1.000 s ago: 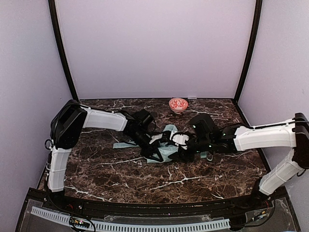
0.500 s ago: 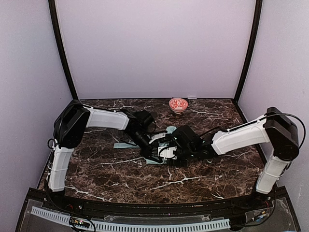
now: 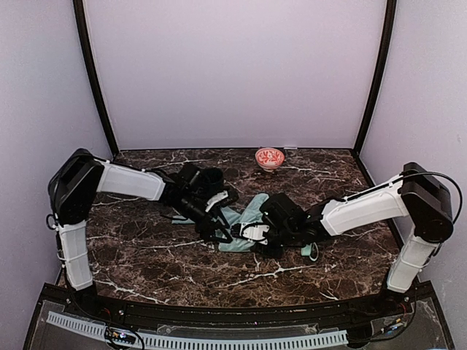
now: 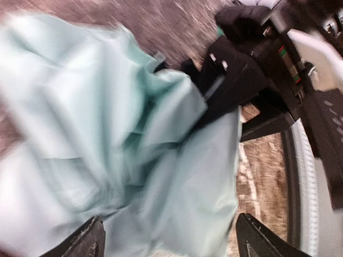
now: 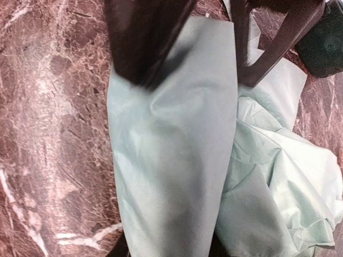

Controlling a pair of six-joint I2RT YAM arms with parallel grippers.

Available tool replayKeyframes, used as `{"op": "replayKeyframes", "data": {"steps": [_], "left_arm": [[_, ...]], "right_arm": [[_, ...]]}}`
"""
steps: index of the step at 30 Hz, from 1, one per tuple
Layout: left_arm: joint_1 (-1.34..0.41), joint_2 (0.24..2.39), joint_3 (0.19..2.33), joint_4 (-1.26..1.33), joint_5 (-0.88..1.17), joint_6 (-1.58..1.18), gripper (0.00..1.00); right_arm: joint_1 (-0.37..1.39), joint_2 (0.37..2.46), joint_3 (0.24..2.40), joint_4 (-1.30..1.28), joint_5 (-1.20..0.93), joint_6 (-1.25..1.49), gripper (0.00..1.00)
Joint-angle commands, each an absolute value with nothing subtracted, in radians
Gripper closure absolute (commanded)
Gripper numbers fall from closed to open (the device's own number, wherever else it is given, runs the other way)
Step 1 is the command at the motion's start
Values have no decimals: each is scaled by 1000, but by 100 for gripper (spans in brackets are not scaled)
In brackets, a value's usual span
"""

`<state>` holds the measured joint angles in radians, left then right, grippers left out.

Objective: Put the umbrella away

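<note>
1. Left wrist view: the left gripper (image 4: 171,242) has its two fingertips (image 4: 86,241) far apart. It is wide open and holds nothing.
2. Pale mint cloth of the umbrella (image 4: 107,134) lies between those fingertips and past them, toward 12 o'clock.
3. The right gripper (image 5: 169,247) has its fingers close together, with a fold of the mint cloth pinched between them. The cloth hides most of the fingers.
4. From above, the two grippers sit nose to nose at the umbrella. The left arm (image 3: 131,181) stretches in from 9 o'clock and the right arm (image 3: 361,208) from 3 o'clock.
5. The umbrella lies crumpled in the middle of the dark marble table (image 3: 182,270).
6. Its small mint strap (image 3: 312,251) lies at 4 o'clock from the cloth, just beside the right arm.
7. A red bowl (image 3: 269,157) sits at 12 o'clock at the back of the table, well apart from the umbrella.
</note>
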<state>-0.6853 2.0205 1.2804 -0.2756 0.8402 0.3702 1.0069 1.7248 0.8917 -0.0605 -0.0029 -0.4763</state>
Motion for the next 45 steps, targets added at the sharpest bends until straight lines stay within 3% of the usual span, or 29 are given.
{"op": "replayKeyframes", "data": {"steps": [1,4,12,17,21,24,28,30,32,36,39,42,45], "left_arm": [[-659,1791,1034,162,675,304,13],[-661,1701,922,250,632,375,16],[-739,1557,837,141,555,716,31],[-860,1578,794,156,419,945,19],[-884,1671,797,272,266,1006,15],[-915,1783,879,169,146,1059,14],[-937,1828,885,217,14,1039,16],[-937,1832,879,195,20,1035,26],[-937,1843,894,116,22,1018,43],[-937,1847,957,-94,52,950,68],[-937,1847,986,-190,128,909,80],[-936,1865,1025,-255,195,851,90],[-928,1907,1085,-332,282,811,92]], "right_arm": [[997,1760,870,-207,-187,-323,97],[963,1792,908,-269,-286,-293,98],[842,1926,1069,-458,-522,-253,96],[807,2033,1145,-590,-655,-280,95],[804,2102,1208,-658,-708,-313,95],[803,2132,1225,-673,-722,-324,95],[800,2142,1249,-696,-727,-355,95],[794,2149,1270,-707,-720,-362,94],[783,2149,1291,-707,-705,-353,90],[740,2103,1304,-646,-660,-293,72],[710,2025,1298,-568,-632,-244,54],[685,1917,1265,-486,-604,-212,46],[664,1808,1210,-438,-568,-201,41]]}}
